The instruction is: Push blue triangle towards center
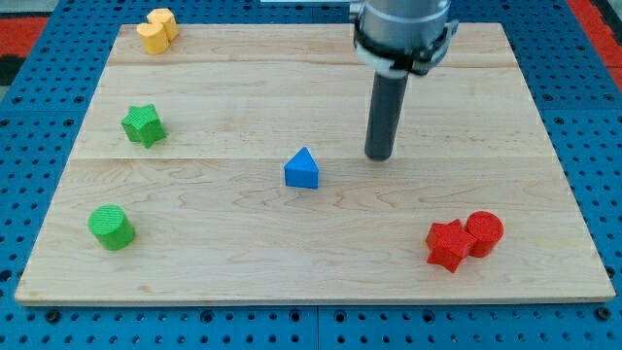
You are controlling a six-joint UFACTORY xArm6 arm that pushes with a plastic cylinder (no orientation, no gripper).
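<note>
Currently my tip (pixel 379 157) rests on the wooden board (pixel 243 262), just to the view's right of the blue triangle (pixel 302 169) near centre, not touching it. No gripper fitted; no legible markings.

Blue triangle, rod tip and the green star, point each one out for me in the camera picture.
blue triangle (pixel 302 170), camera view, on its front face, near the board's middle.
my tip (pixel 378 157), camera view, the rod's very lower end, to the view's right of the blue triangle and apart from it.
green star (pixel 143 124), camera view, on its top face.
</note>
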